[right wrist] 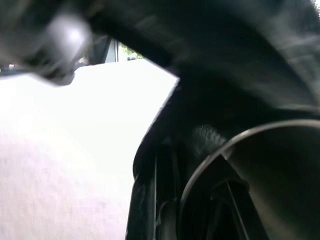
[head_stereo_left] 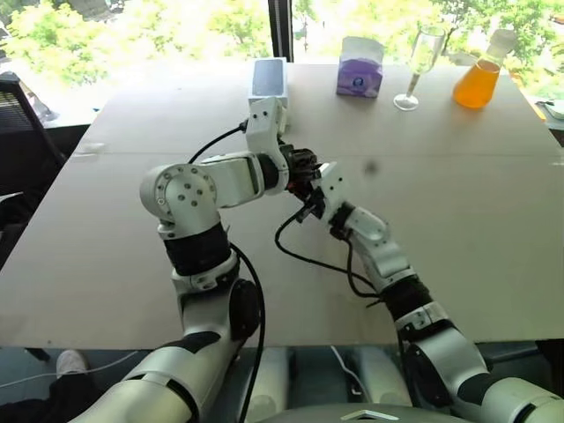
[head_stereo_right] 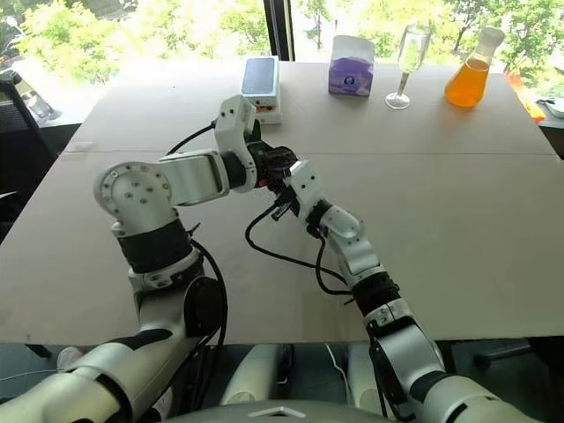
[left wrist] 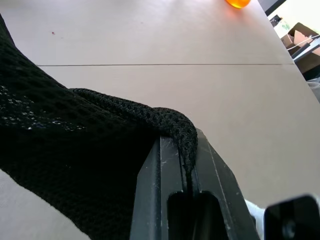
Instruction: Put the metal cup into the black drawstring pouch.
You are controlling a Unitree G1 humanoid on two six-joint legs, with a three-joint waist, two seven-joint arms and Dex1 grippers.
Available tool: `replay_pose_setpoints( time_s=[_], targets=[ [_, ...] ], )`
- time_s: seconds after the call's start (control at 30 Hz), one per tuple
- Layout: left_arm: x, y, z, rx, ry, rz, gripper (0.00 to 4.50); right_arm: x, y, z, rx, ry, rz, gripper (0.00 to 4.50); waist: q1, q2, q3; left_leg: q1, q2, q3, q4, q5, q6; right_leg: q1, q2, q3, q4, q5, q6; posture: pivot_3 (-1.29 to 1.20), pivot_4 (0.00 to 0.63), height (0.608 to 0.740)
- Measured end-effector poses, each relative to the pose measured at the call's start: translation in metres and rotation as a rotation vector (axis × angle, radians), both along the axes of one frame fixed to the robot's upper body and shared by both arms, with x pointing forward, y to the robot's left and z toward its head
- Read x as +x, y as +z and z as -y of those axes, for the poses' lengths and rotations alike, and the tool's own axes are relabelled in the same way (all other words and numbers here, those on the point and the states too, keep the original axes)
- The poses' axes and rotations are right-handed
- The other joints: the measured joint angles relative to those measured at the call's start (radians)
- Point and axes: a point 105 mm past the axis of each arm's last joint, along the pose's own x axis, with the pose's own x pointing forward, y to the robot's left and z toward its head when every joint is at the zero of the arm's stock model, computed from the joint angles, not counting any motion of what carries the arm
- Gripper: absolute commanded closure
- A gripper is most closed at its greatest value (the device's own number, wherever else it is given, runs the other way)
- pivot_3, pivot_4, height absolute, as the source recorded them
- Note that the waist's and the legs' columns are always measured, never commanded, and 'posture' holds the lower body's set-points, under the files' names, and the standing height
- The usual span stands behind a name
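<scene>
The two arms are meeting over the middle of the pale worktop (head_stereo_left: 493, 220), well back from its near edge and with bare surface lying open on every side of them. A thin seam is running across the worktop just behind the arms. Along the far edge, by the window, a white box with a blue top (head_stereo_left: 268, 79), a purple tissue box (head_stereo_left: 359, 67), a tall clear stemmed glass (head_stereo_left: 421, 66) and a flask of orange liquid (head_stereo_left: 480, 75) are standing in a loose row, well apart from the arms.

The left gripper (left wrist: 186, 165) is pinching shut on the rim of the black drawstring pouch (left wrist: 65, 165), the fabric's rolled edge folding over between its fingers (left wrist: 150, 200). The pouch is hanging over the worktop, a soft open-weave black mesh, bunched and sagging from the pinch.

The right gripper (right wrist: 195, 200) is sitting nearly closed on the wall of the metal cup (right wrist: 280, 180), right up against the pouch. The cup's thin shiny rim is curving across the right wrist view with its dark inside facing the camera, and black fabric is draping over and around it; I cannot tell how far in it is sitting. From the head views the cup is hidden between the two wrists (head_stereo_left: 304, 176).
</scene>
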Motion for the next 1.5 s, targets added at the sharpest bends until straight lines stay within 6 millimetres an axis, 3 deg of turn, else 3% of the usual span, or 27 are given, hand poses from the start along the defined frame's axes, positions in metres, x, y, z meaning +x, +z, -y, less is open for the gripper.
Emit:
replay_pose_setpoints(
  time_s=[0.1, 0.23, 0.5, 0.63, 0.8, 1.03, 1.17, 1.4, 1.5],
  targets=[
    [-0.004, -0.005, -0.003, -0.019, 0.005, 0.007, 4.5, 0.006, 0.004, -0.002, 0.158, 0.009, -0.154, 4.43, -0.009, 0.001, 0.0, 0.001, 0.002, -0.001, -0.001, 0.001, -0.002, 0.0, 0.0, 0.0, 0.0, 0.0, 0.0, 0.0, 0.15, 0.74],
    [-0.006, -0.007, -0.003, -0.034, 0.015, 0.007, 4.5, 0.009, 0.002, 0.002, 0.193, 0.017, -0.221, 4.43, -0.007, -0.001, 0.0, 0.0, 0.0, -0.001, 0.0, 0.001, -0.002, 0.0, -0.001, 0.0, 0.0, 0.0, 0.0, 0.0, 0.15, 0.74],
    [0.002, 0.013, 0.015, -0.082, -0.014, -0.008, 4.5, 0.005, 0.012, 0.004, 0.066, -0.003, -0.011, 4.43, 0.001, -0.001, 0.0, 0.0, -0.001, -0.001, 0.0, 0.001, -0.002, 0.0, 0.0, 0.0, 0.0, 0.0, 0.0, 0.0, 0.15, 0.74],
    [0.004, 0.013, 0.012, -0.158, -0.003, -0.037, 4.5, 0.006, 0.016, 0.001, 0.155, 0.005, -0.079, 4.43, -0.004, -0.001, 0.0, 0.0, 0.001, -0.001, -0.001, 0.001, -0.002, 0.0, 0.001, -0.001, 0.0, 0.0, 0.0, 0.0, 0.15, 0.74],
    [0.007, 0.01, 0.004, -0.301, 0.037, -0.096, 4.5, 0.006, 0.015, 0.0, 0.148, 0.007, -0.088, 4.43, 0.001, -0.001, 0.0, 0.0, 0.0, -0.001, 0.0, 0.001, -0.002, 0.0, 0.0, -0.001, 0.0, 0.0, 0.0, 0.0, 0.15, 0.74],
    [0.005, 0.008, -0.003, -0.357, 0.068, -0.121, 4.5, 0.02, 0.029, 0.026, 0.409, -0.025, -0.302, 4.43, 0.006, -0.001, 0.0, -0.001, 0.0, -0.001, 0.0, 0.001, -0.002, 0.0, -0.001, -0.001, 0.0, 0.0, 0.0, 0.0, 0.15, 0.74],
    [0.002, 0.007, -0.002, -0.37, 0.074, -0.129, 4.5, 0.022, 0.028, 0.029, 0.477, -0.019, -0.38, 4.43, 0.004, -0.001, 0.0, 0.0, 0.0, -0.001, 0.0, 0.001, -0.002, 0.0, 0.0, -0.001, 0.0, 0.0, 0.0, 0.0, 0.15, 0.74],
    [0.002, 0.01, -0.006, -0.414, 0.102, -0.141, 4.5, 0.019, 0.031, 0.024, 0.495, 0.005, -0.405, 4.43, 0.006, -0.001, 0.0, -0.001, 0.0, -0.001, 0.0, 0.001, -0.002, 0.0, 0.0, -0.001, 0.0, 0.0, 0.0, 0.0, 0.15, 0.74],
    [0.004, 0.013, -0.005, -0.456, 0.108, -0.15, 4.5, 0.012, 0.032, 0.009, 0.405, 0.026, -0.333, 4.43, 0.004, -0.001, 0.0, -0.001, 0.0, 0.0, 0.0, 0.001, -0.002, 0.0, 0.0, 0.0, 0.0, 0.0, 0.0, 0.0, 0.15, 0.74]
  ],
)
